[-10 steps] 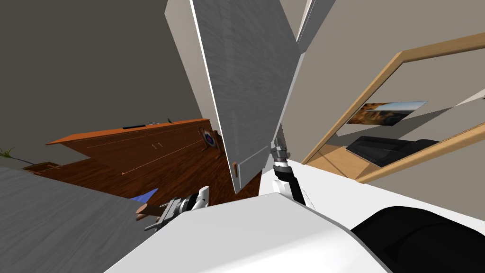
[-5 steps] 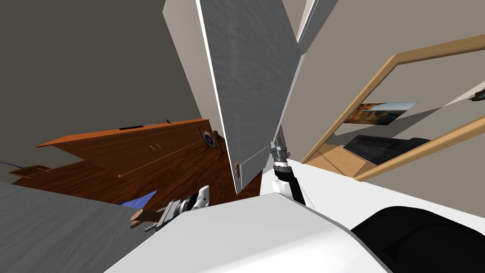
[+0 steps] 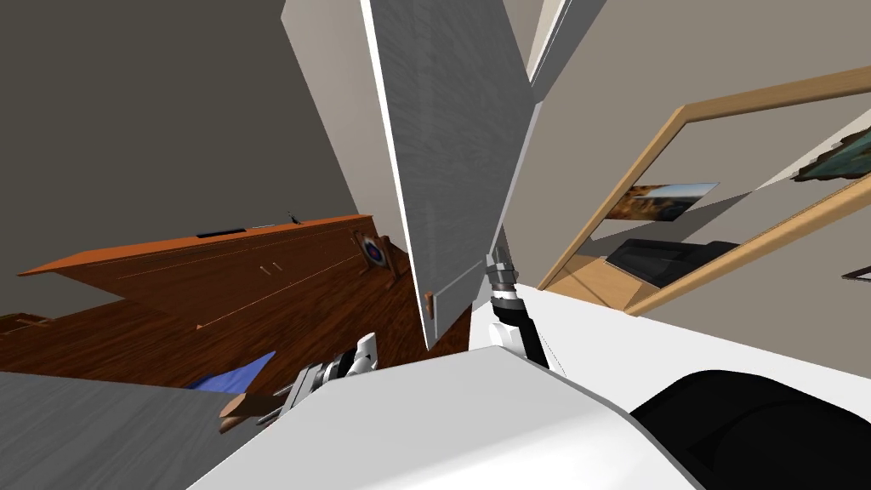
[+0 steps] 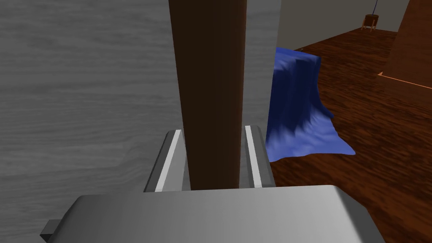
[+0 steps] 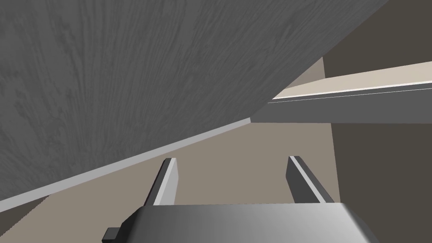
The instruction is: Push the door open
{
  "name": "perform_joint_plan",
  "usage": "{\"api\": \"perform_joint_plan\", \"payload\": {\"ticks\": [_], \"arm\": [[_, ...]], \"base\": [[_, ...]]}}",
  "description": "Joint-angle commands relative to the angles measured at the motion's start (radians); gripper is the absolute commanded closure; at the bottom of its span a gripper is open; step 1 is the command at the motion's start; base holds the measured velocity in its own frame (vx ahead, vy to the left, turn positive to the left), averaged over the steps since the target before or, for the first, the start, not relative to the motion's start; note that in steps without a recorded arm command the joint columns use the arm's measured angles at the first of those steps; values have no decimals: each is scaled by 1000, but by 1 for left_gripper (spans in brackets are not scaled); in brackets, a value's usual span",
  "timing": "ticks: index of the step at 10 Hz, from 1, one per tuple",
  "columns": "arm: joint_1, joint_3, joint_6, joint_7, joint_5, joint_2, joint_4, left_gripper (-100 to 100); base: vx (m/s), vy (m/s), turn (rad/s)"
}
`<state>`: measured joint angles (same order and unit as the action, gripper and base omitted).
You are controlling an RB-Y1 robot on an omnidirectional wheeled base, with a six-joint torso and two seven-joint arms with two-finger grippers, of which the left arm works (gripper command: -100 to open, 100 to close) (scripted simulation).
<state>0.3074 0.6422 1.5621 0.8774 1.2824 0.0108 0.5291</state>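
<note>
A grey wood-grain door leaf (image 3: 102, 434) lies at the lower left of the head view, with a dark brown bar handle (image 3: 241, 410) at its edge. My left gripper (image 3: 274, 405) is shut on that handle. In the left wrist view the handle (image 4: 209, 84) runs straight up between the fingers (image 4: 169, 160), which press its sides, with the grey door (image 4: 84, 84) behind it. A second grey door leaf (image 3: 459, 145) with a small brown handle (image 3: 429, 304) stands ahead. My right gripper (image 3: 500, 255) is open beside its near edge, facing its grey face (image 5: 126, 63).
A blue cloth (image 4: 299, 105) lies on the dark wood floor (image 3: 323, 315) past the held door. A long brown cabinet (image 3: 213, 264) stands beyond, with a small round item on a stand (image 3: 374, 251). A light wood frame (image 3: 680, 213) leans at the right.
The door leaf I hold has swung further away, its edge and handle sliding down and left. More floor and blue cloth show. The whole head view has shifted with my own move.
</note>
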Motion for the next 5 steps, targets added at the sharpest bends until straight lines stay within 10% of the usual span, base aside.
{"api": "perform_joint_plan", "payload": {"ticks": [1,5], "arm": [[-2,10,22,21,5,8,-47,100],[5,34,55,18,32,-6,-59,100]], "base": [[4,29,22],[13,74,-61]]}}
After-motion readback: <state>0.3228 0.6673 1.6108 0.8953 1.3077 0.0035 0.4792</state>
